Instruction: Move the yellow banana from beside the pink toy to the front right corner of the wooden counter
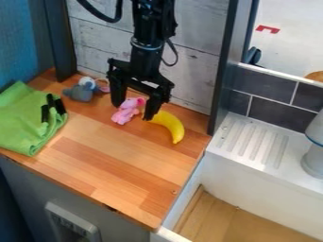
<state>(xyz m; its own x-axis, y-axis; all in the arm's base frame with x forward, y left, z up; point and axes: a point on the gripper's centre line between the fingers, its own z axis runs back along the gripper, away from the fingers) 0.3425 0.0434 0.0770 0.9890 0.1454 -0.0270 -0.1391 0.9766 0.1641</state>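
Note:
The black gripper (133,109) hangs over the back of the wooden counter, its two fingers spread wide apart. Between and just beyond them is a small pink plush toy (126,111). A yellow banana (169,125) curves toward the front right, its upper end beside the right finger. Left of the gripper lies a grey plush toy (80,91) with a white and blue part by it. Whether the gripper touches the pink toy or the banana, I cannot tell.
A green cloth (25,120) with black pieces on it covers the counter's left side. Dark upright posts frame the whitewashed plank wall behind. To the right are a white ridged ledge (255,144), a grey-white object (314,153) and a lower wood-floored basin (227,220).

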